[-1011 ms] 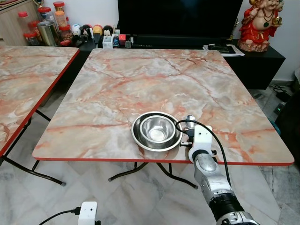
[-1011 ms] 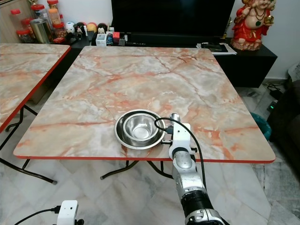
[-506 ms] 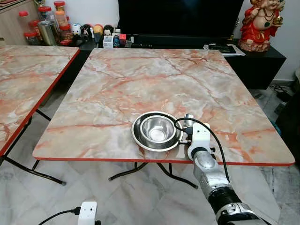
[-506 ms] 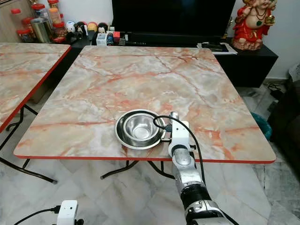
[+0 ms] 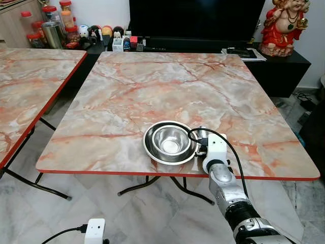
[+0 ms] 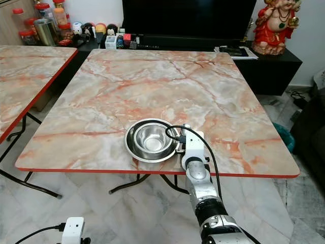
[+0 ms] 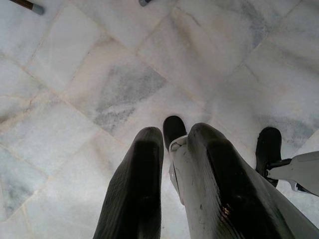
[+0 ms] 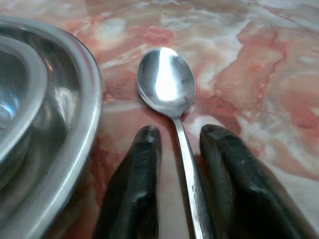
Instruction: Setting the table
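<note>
1. Two marbled surfaces are standing side by side: the main surface (image 5: 167, 86) and a second surface (image 5: 30, 76) to its left.
2. One steel plate (image 5: 152, 151) is sitting on the main surface, holding one steel bowl (image 5: 171, 140).
3. One spoon (image 8: 167, 82) is lying just beside the plate.
4. Two robot hands are showing: the right hand (image 8: 179, 149) and the left hand (image 7: 174, 169).
5. One red statue (image 5: 287, 25) is standing at the back, and one black screen (image 5: 195, 18).
</note>
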### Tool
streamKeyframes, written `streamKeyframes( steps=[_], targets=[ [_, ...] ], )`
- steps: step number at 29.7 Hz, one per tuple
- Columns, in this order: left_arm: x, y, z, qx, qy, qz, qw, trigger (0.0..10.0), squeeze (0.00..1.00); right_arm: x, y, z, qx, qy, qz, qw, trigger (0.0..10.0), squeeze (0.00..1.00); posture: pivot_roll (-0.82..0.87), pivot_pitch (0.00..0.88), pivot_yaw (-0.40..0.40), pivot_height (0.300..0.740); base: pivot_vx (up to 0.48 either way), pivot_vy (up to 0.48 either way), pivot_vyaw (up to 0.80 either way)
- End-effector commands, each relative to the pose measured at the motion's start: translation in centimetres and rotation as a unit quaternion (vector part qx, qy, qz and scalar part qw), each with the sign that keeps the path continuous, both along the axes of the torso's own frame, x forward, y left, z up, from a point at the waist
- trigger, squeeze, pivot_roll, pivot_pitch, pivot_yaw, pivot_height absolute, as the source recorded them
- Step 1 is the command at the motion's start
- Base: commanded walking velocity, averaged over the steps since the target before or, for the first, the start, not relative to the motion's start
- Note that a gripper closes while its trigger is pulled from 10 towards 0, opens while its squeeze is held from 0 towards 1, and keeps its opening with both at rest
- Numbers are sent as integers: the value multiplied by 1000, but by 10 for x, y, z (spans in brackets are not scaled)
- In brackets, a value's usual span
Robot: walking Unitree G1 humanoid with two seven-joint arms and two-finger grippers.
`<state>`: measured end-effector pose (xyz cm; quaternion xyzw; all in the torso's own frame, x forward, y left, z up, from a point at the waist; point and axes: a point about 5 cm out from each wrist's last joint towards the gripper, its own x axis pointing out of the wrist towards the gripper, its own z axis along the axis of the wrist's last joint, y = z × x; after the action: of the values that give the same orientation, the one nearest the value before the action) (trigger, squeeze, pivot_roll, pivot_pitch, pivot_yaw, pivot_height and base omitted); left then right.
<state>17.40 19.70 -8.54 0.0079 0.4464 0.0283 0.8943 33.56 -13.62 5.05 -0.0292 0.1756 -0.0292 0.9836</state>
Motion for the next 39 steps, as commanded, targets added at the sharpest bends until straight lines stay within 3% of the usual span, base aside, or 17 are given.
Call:
streamKeyframes(
  steps=[1,2,3,4,24,31,34,39],
  targets=[
    [2,2,1,6,2,3,1000,10000,0,0,-4,-2,1,8,-11,1000,10000,1000,19,11,-47,736,0,0,0],
    [2,2,1,6,2,3,1000,10000,0,0,-4,-2,1,8,-11,1000,10000,1000,19,11,-47,736,0,0,0],
    [2,2,1,6,2,3,1000,10000,0,1,-5,-1,-1,5,-13,1000,10000,745,19,11,-46,736,0,0,0],
    [2,2,1,6,1,3,1000,10000,0,2,-6,2,-2,-3,-17,1000,10000,0,18,10,-46,736,0,0,0],
    [5,0,2,4,-1,1,1000,10000,0,8,-24,35,-17,-97,-76,992,10000,0,6,1,-42,736,0,0,0],
    [10,-3,4,1,-7,0,1000,10000,0,6,-24,61,9,-182,-70,981,10000,0,-2,0,-38,736,0,0,0],
    [18,-5,8,0,-22,-1,1000,10000,0,6,-15,84,19,-253,-38,966,10000,0,-6,0,-34,736,0,0,0],
    [29,-6,14,-1,-45,-2,999,10000,0,4,-13,100,23,-299,-22,954,10000,0,-11,0,-24,736,0,0,0]
  ],
)
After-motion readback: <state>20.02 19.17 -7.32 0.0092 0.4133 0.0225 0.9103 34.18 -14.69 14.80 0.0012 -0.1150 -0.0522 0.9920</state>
